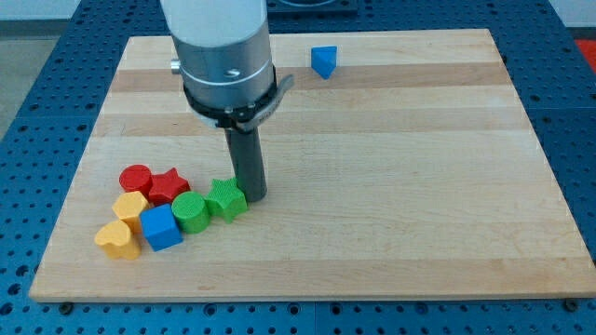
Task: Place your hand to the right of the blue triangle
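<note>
My tip (254,194) was a bare rod with nothing to open or close; it held nothing and stood on the wooden board (391,186) just right of the green star (226,199), seemingly touching it. The blue triangle (323,61) sat well apart near the view's top. The arm's upper body was cut off by the view's top edge.

Left of the star clustered a green cylinder (191,212), blue cube (161,227), red star (169,185), red cylinder (136,178), a yellow block (130,207) and a yellow heart (117,239).

Bright, even overhead light, soft short shadows under blocks, sharp focus — no glare, no blur
</note>
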`<state>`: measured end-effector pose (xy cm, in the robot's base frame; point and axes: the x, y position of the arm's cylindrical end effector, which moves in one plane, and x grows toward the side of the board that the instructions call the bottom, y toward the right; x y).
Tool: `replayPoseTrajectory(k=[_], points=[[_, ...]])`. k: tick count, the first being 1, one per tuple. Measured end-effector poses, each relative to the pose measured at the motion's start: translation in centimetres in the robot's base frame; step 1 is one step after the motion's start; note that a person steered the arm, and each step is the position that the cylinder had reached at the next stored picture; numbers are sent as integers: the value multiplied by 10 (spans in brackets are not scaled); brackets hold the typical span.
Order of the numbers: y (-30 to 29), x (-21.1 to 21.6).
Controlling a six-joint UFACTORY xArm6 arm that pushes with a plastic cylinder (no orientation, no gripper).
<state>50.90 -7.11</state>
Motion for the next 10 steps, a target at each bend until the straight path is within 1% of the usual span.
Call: replayPoseTrajectory(k=[2,3,4,5,6,10], points=[[0,41],[0,53],[30,56],[79,45],[109,8],[123,-188]])
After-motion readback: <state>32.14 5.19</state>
